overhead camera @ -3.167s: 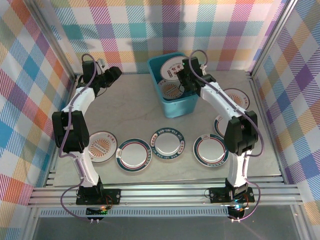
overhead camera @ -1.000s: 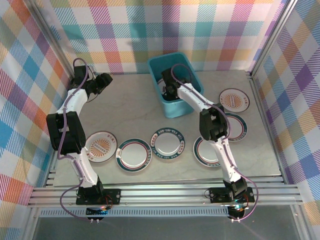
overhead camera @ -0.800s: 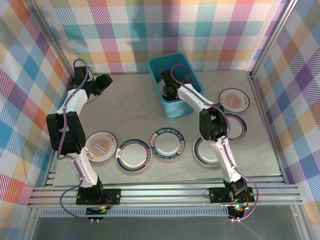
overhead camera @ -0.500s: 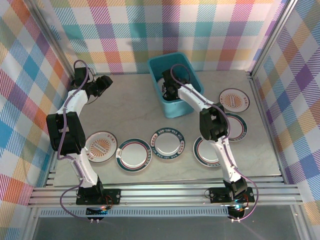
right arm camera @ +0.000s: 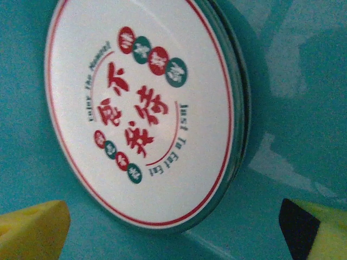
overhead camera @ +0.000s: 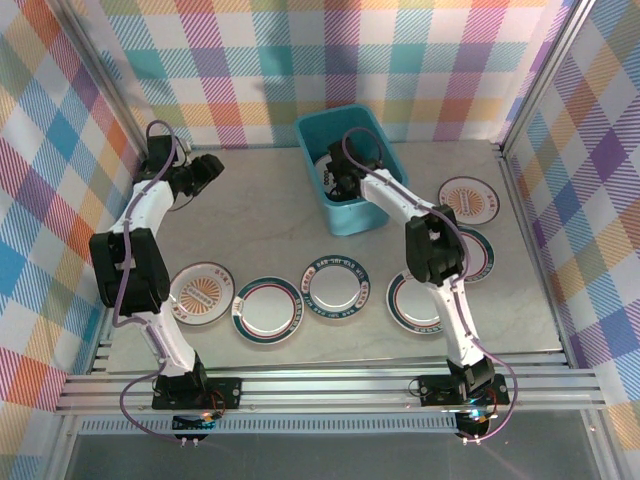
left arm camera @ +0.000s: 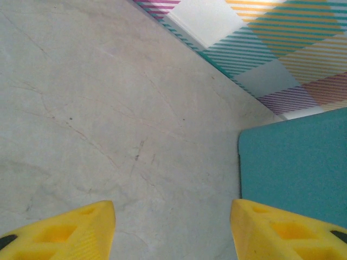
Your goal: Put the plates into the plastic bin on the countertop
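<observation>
From above, your right pincer (overhead camera: 337, 181) sits in the plastic bin (overhead camera: 352, 218), deeper than three seconds ago, its jaws hidden. Six plates (overhead camera: 267, 308) lie on the bench (overhead camera: 260, 220), two partly under the arm.

Left wrist: your left pincer (left arm camera: 171, 233) is part open, empty, beside the bin.

Right wrist: jaws wide, empty, over a red-rimmed plate (right arm camera: 143, 114) in the bin.

the countertop (overhead camera: 260, 212) bears the plastic bin (overhead camera: 347, 218) and six plates (overhead camera: 338, 286).

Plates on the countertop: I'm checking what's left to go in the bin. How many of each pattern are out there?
Orange sunburst plates: 2
Plain-centred plates with coloured rims: 4
Total: 6
</observation>
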Action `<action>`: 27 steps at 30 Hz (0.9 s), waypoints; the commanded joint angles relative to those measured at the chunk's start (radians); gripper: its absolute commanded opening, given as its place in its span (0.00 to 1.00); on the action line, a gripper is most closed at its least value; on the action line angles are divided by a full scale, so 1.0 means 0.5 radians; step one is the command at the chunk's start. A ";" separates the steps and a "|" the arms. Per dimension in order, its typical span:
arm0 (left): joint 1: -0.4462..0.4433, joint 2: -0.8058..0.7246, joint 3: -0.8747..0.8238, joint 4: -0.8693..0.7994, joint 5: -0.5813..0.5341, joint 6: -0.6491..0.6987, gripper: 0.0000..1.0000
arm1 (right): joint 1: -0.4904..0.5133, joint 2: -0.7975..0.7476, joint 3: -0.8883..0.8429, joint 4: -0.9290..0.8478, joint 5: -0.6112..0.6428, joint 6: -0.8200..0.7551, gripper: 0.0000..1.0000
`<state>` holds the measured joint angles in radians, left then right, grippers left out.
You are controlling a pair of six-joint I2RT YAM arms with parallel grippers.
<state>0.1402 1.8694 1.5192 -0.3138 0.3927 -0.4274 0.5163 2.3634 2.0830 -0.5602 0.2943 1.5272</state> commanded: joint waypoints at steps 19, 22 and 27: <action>0.008 -0.731 -0.581 -0.687 -0.525 0.244 0.60 | 0.022 -0.731 -0.800 0.964 -0.168 -1.233 0.99; 0.008 -0.786 -0.636 -0.851 -0.537 0.284 0.60 | 0.023 -0.789 -0.784 0.876 -0.313 -1.396 0.99; 0.019 -0.966 -0.874 -0.960 -0.587 0.303 0.61 | 0.023 -0.991 -1.005 1.003 -0.523 -1.560 1.00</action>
<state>0.1402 1.4456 1.1320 -0.6983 0.1333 -0.3042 0.5213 1.9438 1.6268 -0.1104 0.1230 0.8528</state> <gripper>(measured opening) 0.609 0.998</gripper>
